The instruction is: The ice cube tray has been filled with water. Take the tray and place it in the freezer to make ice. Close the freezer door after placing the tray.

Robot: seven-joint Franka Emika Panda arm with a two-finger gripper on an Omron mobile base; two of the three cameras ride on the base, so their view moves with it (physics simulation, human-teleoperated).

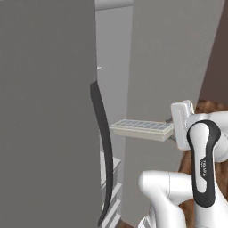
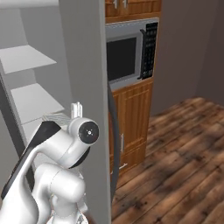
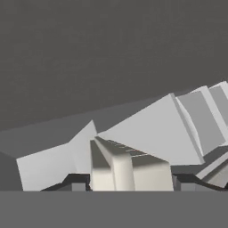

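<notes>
Tool point(image 3: 129, 182) clamped on the near end of the ice cube tray point(image 1: 142, 128), its dark fingers point(image 3: 75, 181) pressed against the tray's two sides in the hand view. In the left base view the tray is carried level and lengthwise, its far end reaching into the gap between the two grey doors, with its pale blue-grey cells facing up. The water itself cannot be made out in the cells.

The freezer point(image 2: 30, 83) stands open ahead, its white shelves point(image 2: 33, 98) stepping down one below another. A corner of the tray point(image 2: 57, 117) peeks out beside the arm, near the level of a lower shelf. The freezer door point(image 1: 44, 111) is swung out on the left, its long dark curved handle point(image 1: 103, 147) close beside the tray. The wider grey door point(image 2: 87, 100) borders the opening on the other side, with a microwave point(image 2: 129, 52) and wooden cabinets point(image 2: 133, 118) beyond it.

The step in hand looks like the carry-in: the tray is at the mouth of the freezer but not yet resting on a shelf. Next, I judge, the tray must go further in while kept flat so nothing spills, clear of the door handle, then be lowered onto a shelf and let go. Closing the door remains.
</notes>
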